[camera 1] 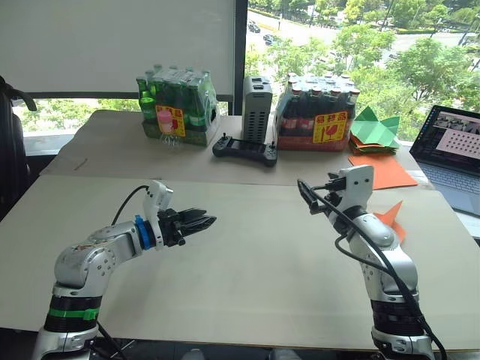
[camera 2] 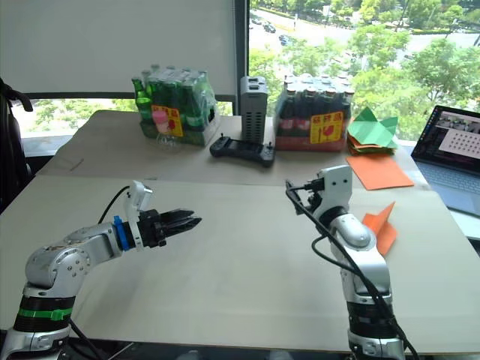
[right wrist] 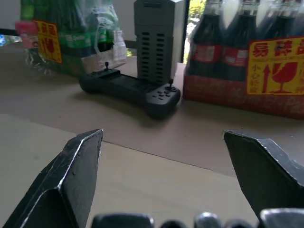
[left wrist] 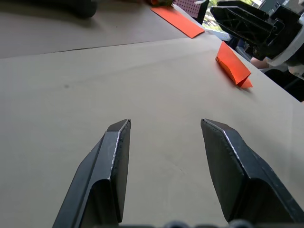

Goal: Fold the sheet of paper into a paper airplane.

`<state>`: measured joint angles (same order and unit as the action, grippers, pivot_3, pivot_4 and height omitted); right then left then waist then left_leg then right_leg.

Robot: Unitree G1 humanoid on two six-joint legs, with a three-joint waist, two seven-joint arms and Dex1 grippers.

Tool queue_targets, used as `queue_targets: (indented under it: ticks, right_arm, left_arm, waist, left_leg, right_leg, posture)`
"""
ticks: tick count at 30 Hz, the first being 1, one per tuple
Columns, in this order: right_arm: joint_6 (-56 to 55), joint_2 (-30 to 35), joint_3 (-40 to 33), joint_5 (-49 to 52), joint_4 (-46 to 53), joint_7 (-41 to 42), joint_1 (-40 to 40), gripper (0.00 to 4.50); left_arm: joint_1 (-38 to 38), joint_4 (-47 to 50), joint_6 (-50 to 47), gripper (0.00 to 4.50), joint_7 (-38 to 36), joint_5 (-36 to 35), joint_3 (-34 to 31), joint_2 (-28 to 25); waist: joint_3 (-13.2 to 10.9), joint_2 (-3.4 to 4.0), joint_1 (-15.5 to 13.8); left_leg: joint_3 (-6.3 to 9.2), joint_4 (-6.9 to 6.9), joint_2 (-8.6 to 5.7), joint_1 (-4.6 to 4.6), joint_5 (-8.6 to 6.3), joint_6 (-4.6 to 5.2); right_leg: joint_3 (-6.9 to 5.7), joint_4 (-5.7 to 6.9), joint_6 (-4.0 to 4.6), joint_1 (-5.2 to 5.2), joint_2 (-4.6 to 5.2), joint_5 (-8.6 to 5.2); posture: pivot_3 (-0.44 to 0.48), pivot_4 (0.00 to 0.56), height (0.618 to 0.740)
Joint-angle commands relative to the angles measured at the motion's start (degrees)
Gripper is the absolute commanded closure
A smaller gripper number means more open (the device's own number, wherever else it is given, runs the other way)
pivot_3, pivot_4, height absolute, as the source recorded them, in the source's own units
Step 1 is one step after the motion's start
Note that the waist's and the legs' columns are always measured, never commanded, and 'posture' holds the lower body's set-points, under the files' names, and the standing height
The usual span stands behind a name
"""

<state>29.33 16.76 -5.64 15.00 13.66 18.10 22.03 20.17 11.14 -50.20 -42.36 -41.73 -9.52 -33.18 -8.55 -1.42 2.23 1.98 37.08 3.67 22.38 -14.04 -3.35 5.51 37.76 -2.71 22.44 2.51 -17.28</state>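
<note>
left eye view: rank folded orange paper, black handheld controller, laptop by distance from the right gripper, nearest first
1. black handheld controller: on the back table, ahead and to the left of the right gripper.
2. folded orange paper: on the front table, to the gripper's right, behind the right arm. Close to the controller's distance; the order is tentative.
3. laptop: at the far right edge, clearly farthest.

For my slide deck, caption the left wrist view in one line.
Open left gripper hovers over the beige table, facing the small folded bright orange paper.
</note>
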Motion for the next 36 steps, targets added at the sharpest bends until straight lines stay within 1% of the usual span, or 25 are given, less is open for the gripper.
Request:
queue_targets:
  ticks: [1,6,8,15,21,36]
  right_arm:
    - [1.93,0.43,1.01,3.72,2.25,3.91,0.35,0.06]
    - [1.19,0.86,3.06,6.4,1.42,9.7,0.05,0.06]
    - [-0.69,1.51,4.22,5.94,1.02,12.02,-0.4,0.06]
    - [-5.81,3.13,7.31,3.22,-0.83,15.92,-2.02,0.06]
    - [-7.7,2.85,8.55,2.24,-2.48,16.63,-2.22,0.06]
    - [-8.67,2.17,9.07,1.78,-3.28,16.93,-2.24,0.06]
  left_arm:
    - [-1.02,3.35,0.05,2.01,1.66,-1.58,-2.56,0.13]
    - [-3.56,4.99,0.87,2.01,4.49,-2.37,-5.42,0.5]
    - [-4.42,5.53,0.99,2.01,5.75,-2.83,-6.84,0.94]
    - [-6.81,8.0,1.24,2.01,9.18,-4.2,-10.06,2.08]
    - [-6.95,8.22,1.74,2.01,10.89,-4.25,-10.65,2.38]
    - [-6.73,7.76,0.67,2.01,11.71,-3.83,-9.95,1.21]
  waist:
    - [-0.01,0.01,-0.02]
    - [-0.01,0.01,0.26]
    - [-0.01,0.01,0.38]
    - [-0.01,0.01,0.26]
    - [-0.01,0.01,0.27]
    - [-0.01,0.01,0.29]
  left_leg:
    - [0.0,0.0,0.0,0.0,0.0,0.0]
    - [0.02,-0.01,0.01,-0.04,0.0,0.0]
    - [0.02,-0.01,0.02,-0.05,0.0,0.0]
    - [0.01,0.0,0.01,-0.05,0.0,0.0]
    - [0.01,0.0,0.01,-0.05,0.0,0.0]
    - [0.02,-0.01,0.02,-0.06,0.0,0.0]
  right_leg:
    - [0.0,0.01,0.0,0.0,0.0,0.0]
    - [-0.02,0.0,0.0,0.01,-0.02,0.0]
    - [-0.01,0.0,0.0,0.01,-0.03,0.0]
    - [-0.01,-0.01,0.0,0.0,-0.02,0.0]
    - [-0.01,0.0,0.0,0.0,-0.02,0.0]
    - [-0.01,0.01,0.0,0.0,-0.02,0.0]
  posture:
    - [0.0,0.15,0.74]
    - [0.0,0.15,0.74]
    - [0.0,0.15,0.74]
    - [0.0,0.15,0.74]
    - [0.0,0.15,0.74]
    - [0.0,0.15,0.74]
